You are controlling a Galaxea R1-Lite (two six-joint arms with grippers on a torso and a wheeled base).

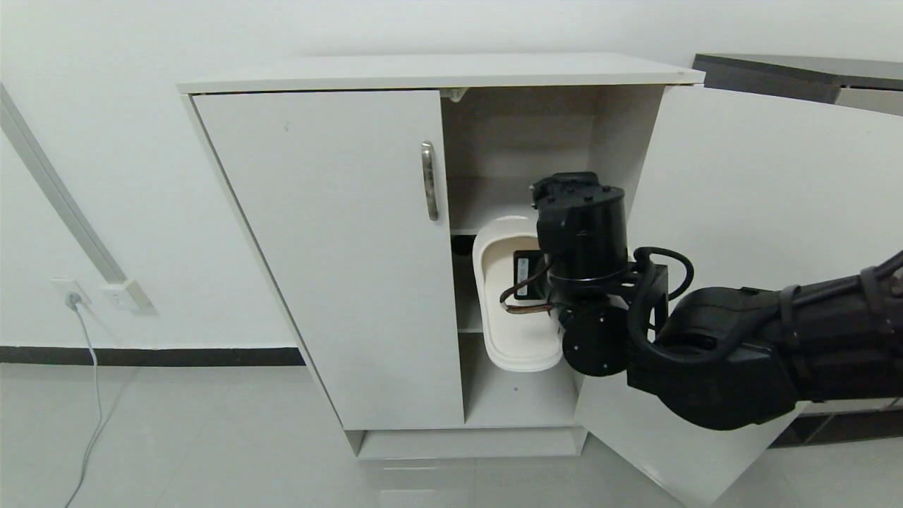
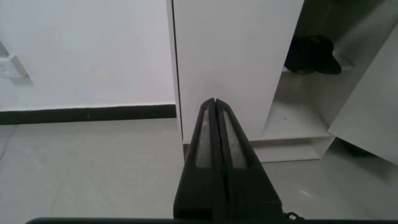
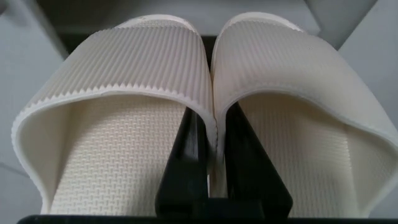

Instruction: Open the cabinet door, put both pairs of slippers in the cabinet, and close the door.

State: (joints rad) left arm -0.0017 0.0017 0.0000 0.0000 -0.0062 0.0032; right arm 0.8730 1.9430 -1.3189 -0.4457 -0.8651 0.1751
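The white cabinet (image 1: pixel 331 261) stands with its right door (image 1: pixel 762 212) swung wide and its left door shut. My right gripper (image 3: pixel 214 155) is shut on a pair of cream ribbed slippers (image 3: pixel 149 68), pinching their two inner strap walls together. In the head view the slippers (image 1: pixel 518 339) hang toe-up inside the open right half at middle-shelf height, with the right gripper (image 1: pixel 525 275) in front of them. My left gripper (image 2: pixel 215 143) is shut on nothing, low and in front of the closed left door (image 2: pixel 236 56). A dark shape (image 2: pixel 314 55), possibly dark slippers, rests on a shelf inside.
A metal handle (image 1: pixel 428 180) is on the left door's inner edge. The cabinet's bottom shelf (image 1: pixel 515 402) is bare. A wall socket with a cable (image 1: pixel 70 300) is at the far left. Grey tiled floor (image 2: pixel 93 168) lies in front. Dark furniture (image 1: pixel 797 74) stands behind the open door.
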